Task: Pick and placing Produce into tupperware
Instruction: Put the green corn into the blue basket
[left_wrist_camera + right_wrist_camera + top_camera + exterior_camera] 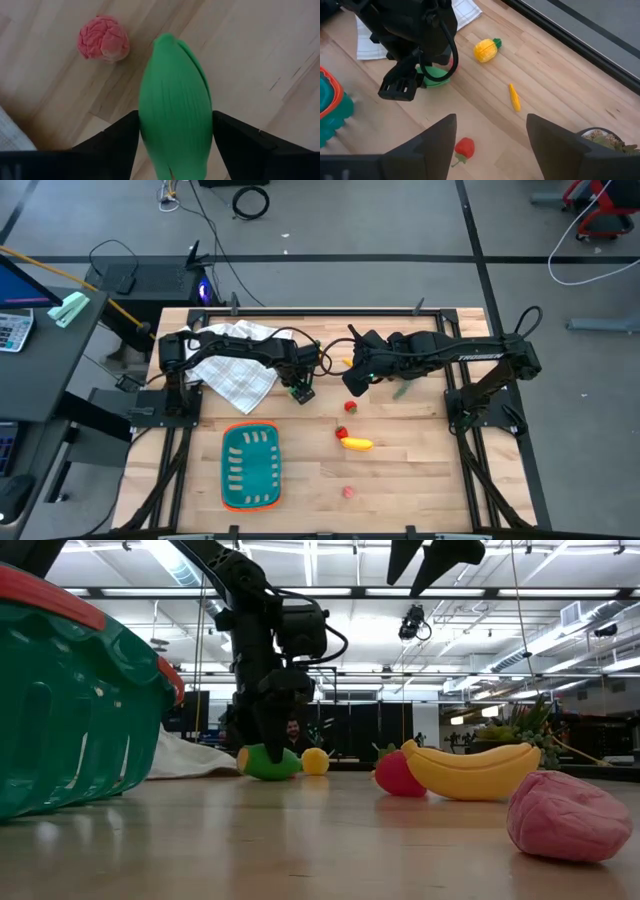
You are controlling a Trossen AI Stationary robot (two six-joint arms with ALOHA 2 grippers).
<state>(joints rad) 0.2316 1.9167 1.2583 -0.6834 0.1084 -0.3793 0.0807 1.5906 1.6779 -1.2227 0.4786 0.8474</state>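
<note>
Our left gripper [175, 145] has its fingers on both sides of the green veggie [174, 105], which lies on the table just beside the cloth [235, 370]. It looks light, smooth and stiff, so we think a squeeze across its fat middle is best. The teal tub [250, 468] waits nearby, and nothing blocks the way. Our right gripper [490, 145] hangs spread wide above a red piece [464, 147]. A banana [357, 444], a pineapple [485, 50] and a pink piece [103, 44] lie around.

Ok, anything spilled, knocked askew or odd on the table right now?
Nothing stands out. The produce lies scattered upright on the wood, the tupperware sits flat and empty, and the left gripper is still open around the green vegetable. The right gripper hangs open above the table.
</note>
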